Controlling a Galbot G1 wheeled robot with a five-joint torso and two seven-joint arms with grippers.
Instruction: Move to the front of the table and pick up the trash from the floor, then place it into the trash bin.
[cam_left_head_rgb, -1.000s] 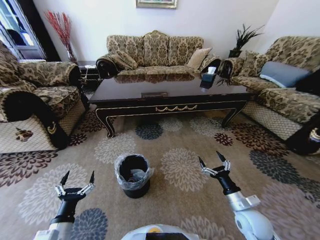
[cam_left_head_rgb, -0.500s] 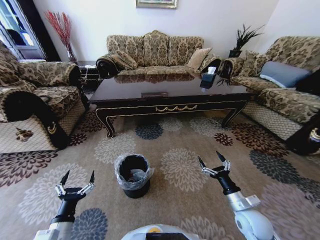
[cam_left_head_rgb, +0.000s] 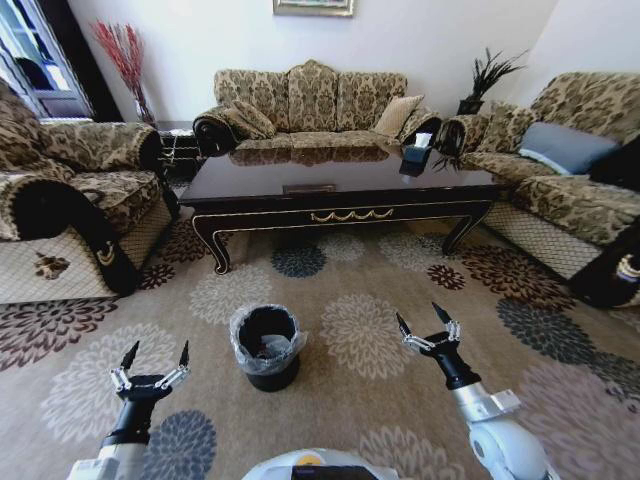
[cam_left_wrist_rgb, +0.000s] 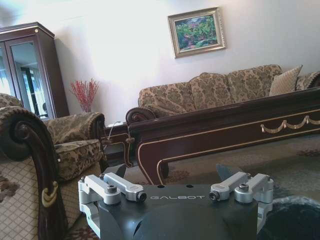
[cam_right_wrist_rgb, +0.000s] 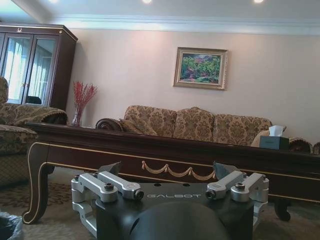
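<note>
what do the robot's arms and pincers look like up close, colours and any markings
Both match. The left pincer and right pincer each have two pointed black fingertips on silver metal linkages with dark pivot screws. These mount on a matte black wrist block, seen in both wrist views, lettered GALBOT in pale capitals. Behind the black wrist, each arm turns light grey-white and rounded. No loose cables show.
</note>
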